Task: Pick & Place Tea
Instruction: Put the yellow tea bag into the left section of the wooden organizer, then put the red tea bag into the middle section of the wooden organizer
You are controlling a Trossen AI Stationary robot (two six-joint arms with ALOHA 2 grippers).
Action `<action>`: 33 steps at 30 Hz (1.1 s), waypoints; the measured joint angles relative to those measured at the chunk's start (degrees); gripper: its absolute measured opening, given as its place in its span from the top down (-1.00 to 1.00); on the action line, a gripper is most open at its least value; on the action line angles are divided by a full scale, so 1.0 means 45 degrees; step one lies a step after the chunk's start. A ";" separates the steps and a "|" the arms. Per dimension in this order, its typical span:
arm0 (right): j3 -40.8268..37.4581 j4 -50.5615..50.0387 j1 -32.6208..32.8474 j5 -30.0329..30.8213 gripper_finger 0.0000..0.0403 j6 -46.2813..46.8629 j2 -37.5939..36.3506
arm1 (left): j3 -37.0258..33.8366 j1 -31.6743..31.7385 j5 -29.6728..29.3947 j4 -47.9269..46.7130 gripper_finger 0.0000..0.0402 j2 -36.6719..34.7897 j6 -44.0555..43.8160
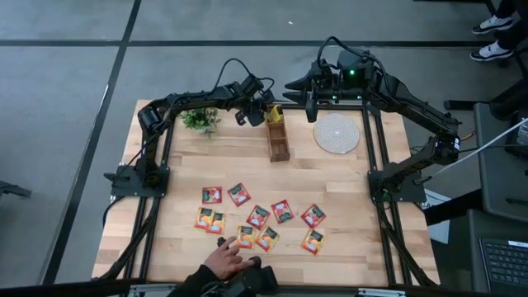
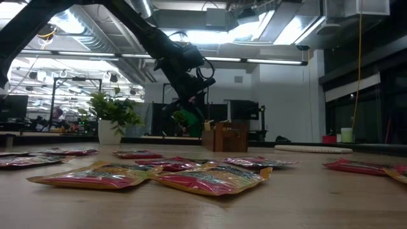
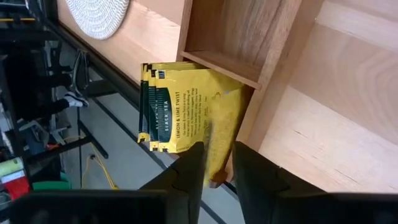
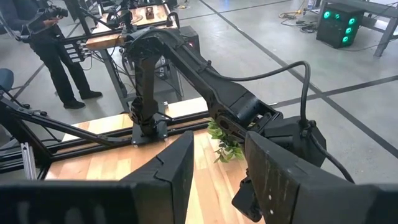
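Observation:
Yellow tea sachets [image 3: 186, 106] stand on edge, leaning, in the far compartment of the wooden box [image 1: 279, 142], and show yellow in the high view [image 1: 275, 114]. My left gripper [image 3: 219, 149] hovers at that end of the box [image 1: 266, 111], slanting down and slightly open, with a sachet's lower corner [image 3: 217, 168] in the gap. Several red, orange and yellow sachets [image 1: 260, 216] lie flat on the near half of the table. My right gripper [image 4: 217, 140] waits open and raised at the far edge [image 1: 297, 84]. My left gripper has its fingers [image 3: 189, 171] on either side of a yellow sachet's lower corner. I cannot tell whether either finger touches it. The sachet rests in the box's far compartment.
A person's hand [image 1: 223, 260] reaches in over the near edge, at the nearest sachets. A small potted plant [image 1: 200, 120] stands at the far left, a round woven mat [image 1: 337, 134] right of the box. The box's near compartment [image 1: 280, 150] looks empty.

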 joint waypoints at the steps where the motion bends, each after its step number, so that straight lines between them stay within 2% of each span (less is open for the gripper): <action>1: 0.0000 0.0000 0.0004 0.0000 0.27 0.0009 0.0000 | 0.0000 0.0000 -0.0005 0.0048 0.57 0.0000 -0.0003; 6: 0.0000 0.0005 0.0004 0.0000 0.27 0.0009 0.0000 | 0.0000 0.0000 -0.0206 0.0386 0.51 0.0000 -0.0638; 11: 0.0000 0.0005 0.0000 0.0000 0.27 -0.0038 0.0000 | 0.0000 -0.0146 -0.1383 0.0636 0.49 -0.0001 -0.2152; 17: 0.0000 -0.0318 -0.0001 0.0010 0.27 -0.0365 0.0000 | -0.0010 -0.0366 -0.1764 -0.0328 0.51 -0.0499 -0.5214; 21: 0.0000 -0.0874 -0.0001 0.0179 0.27 -0.0760 0.0000 | -0.0010 -0.0413 -0.0966 -0.1454 0.50 -0.1079 -0.7635; 28: 0.0000 -0.1456 -0.0001 0.0350 0.27 -0.0783 0.0000 | -0.0010 -0.0404 0.2520 -0.3759 0.53 -0.2626 -1.1192; 33: 0.0005 -0.1963 0.0131 0.0346 0.27 -0.0907 0.0000 | -0.0010 -0.0641 0.2739 -0.5678 0.54 -0.3990 -1.2183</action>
